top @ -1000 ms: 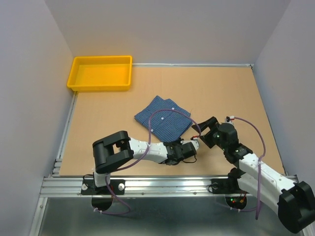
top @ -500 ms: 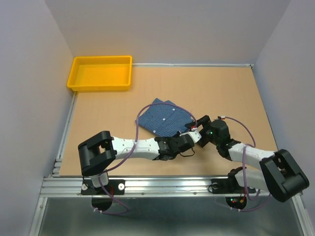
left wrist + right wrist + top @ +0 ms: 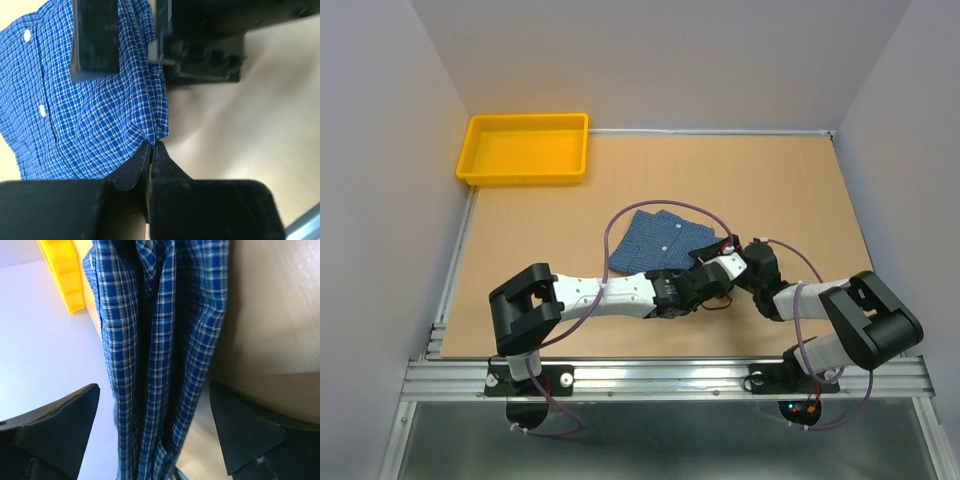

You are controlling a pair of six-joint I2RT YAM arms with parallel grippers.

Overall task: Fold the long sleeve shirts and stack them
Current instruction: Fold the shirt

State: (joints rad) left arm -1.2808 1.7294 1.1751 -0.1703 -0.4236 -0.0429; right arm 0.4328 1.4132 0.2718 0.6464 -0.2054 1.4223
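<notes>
Left arm (image 3: 605, 293): stretched out low, reaching to the right.
Left gripper (image 3: 152, 150): tips squeezed tight on the shirt (image 3: 90, 115) edge.
Right arm (image 3: 800, 297): bent, reaching left.
Right gripper (image 3: 154, 387): fingers spread wide.

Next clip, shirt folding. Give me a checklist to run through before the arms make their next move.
1. Left gripper pinched shut on the shirt edge: ok.
2. Right gripper open, shirt fold between its fingers: ok.
3. Grippers apart from each other: cannot tell, they crowd at the shirt's near right corner.
4. Purple cable clear of the shirt: not ok, it arcs over it in the top view.
5. Shirt flat on the table: cannot tell, arms hide its near edge.
</notes>
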